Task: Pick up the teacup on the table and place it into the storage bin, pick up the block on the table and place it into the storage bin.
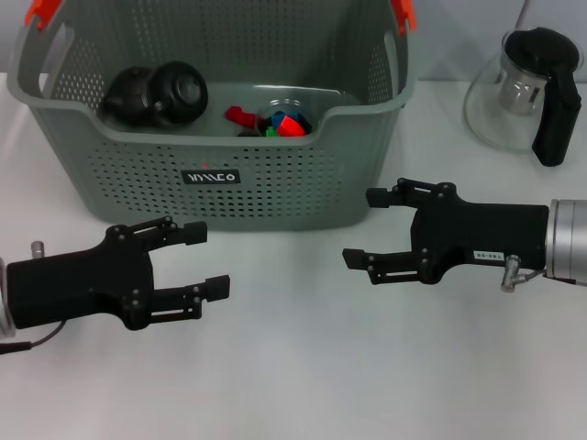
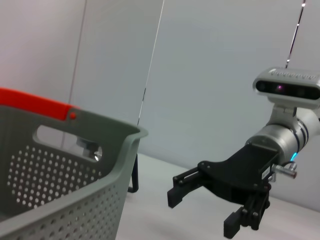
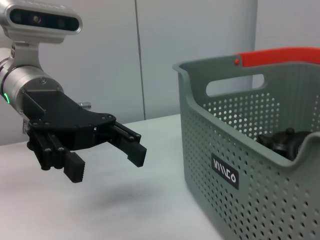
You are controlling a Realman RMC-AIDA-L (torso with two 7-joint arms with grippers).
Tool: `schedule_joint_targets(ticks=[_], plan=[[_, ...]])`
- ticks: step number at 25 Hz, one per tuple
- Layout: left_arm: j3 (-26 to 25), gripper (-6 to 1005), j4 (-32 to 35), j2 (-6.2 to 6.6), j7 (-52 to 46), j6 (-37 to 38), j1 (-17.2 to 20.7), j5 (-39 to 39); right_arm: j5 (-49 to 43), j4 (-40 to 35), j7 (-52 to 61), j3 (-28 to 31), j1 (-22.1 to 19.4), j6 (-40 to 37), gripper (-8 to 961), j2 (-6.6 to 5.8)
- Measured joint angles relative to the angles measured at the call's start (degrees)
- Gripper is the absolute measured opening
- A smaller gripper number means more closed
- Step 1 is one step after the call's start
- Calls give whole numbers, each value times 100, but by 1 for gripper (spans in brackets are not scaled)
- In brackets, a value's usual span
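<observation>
The storage bin (image 1: 275,174) is cut by the top edge in the head view, so the top of its back wall does not show. Its front wall hides the lower part of the black teapot (image 1: 156,94) and of the coloured pieces (image 1: 275,121) inside; what these pieces are cannot be told. The glass teapot (image 1: 523,92) is cut at the right edge

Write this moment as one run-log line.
left gripper: open, empty, before storage bin | right gripper: open, empty | bin: dark teapot, coloured blocks inside
</observation>
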Motion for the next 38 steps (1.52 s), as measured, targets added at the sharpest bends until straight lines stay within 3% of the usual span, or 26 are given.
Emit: schedule_joint_targets(ticks=[20, 38], plan=[[179, 817, -346, -25, 39, -336, -58, 6, -61, 66, -89, 63, 78, -18, 938, -14], [430, 817, -353, -29, 46, -415, -108, 19, -854, 165, 218, 28, 305, -63, 931, -3]])
